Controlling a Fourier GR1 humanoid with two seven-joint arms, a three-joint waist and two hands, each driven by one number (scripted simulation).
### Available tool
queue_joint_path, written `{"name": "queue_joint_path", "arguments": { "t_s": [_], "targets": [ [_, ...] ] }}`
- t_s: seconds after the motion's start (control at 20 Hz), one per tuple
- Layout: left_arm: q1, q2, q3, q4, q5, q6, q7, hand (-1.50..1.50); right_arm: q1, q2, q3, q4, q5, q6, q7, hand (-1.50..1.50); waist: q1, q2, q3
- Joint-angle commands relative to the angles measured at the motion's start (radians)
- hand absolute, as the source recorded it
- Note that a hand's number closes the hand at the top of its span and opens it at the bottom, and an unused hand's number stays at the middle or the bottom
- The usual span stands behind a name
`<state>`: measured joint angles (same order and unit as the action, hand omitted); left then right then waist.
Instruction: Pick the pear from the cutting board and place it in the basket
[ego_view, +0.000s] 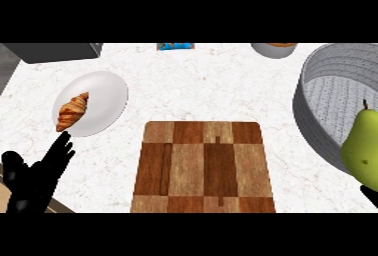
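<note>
A green pear (362, 150) with a dark stem is at the right edge, held up off the counter, overlapping the near rim of the grey basket (325, 85). Just beneath it a small piece of my right hand (369, 194) shows at the edge; its fingers are mostly hidden. The wooden cutting board (203, 167) lies in the middle of the counter with nothing on it. My left hand (33, 175) rests open at the lower left, fingers pointing up toward the plate.
A white plate (103, 95) with a croissant (72, 111) sits left of the board. A dark grey box (55, 51), a blue packet (177, 46) and a bowl (275, 49) line the far edge.
</note>
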<state>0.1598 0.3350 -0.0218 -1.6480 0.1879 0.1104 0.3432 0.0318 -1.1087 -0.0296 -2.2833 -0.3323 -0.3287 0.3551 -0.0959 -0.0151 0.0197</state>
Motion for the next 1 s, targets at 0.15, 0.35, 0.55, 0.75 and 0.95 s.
{"name": "queue_joint_path", "arguments": {
  "t_s": [0.15,0.35,0.55,0.75,0.95],
  "targets": [
    [0.071,-0.044,-0.054,0.102,-0.011,-0.032,-0.020,0.00,0.016,-0.052,-0.279,0.270,-0.187,0.241,-0.109,1.50,0.044,0.012,-0.017],
    [0.029,-0.068,-0.067,0.149,-0.040,-0.025,-0.047,0.00,0.040,-0.052,-0.342,0.413,-0.199,0.385,-0.224,1.50,0.064,0.017,-0.018],
    [0.030,-0.060,-0.068,0.136,-0.045,-0.039,-0.031,0.00,0.039,-0.047,-0.378,0.581,-0.227,0.495,-0.303,1.50,0.094,0.021,-0.018],
    [-0.027,-0.080,-0.078,0.176,-0.064,-0.038,-0.035,0.00,-0.003,-0.028,-0.344,0.686,-0.260,0.550,-0.321,1.50,0.113,0.026,-0.019],
    [-0.017,-0.084,-0.068,0.186,-0.059,-0.056,-0.065,0.00,-0.034,0.013,-0.316,0.805,-0.281,0.600,-0.348,1.50,0.126,0.027,-0.019]
  ]
}}
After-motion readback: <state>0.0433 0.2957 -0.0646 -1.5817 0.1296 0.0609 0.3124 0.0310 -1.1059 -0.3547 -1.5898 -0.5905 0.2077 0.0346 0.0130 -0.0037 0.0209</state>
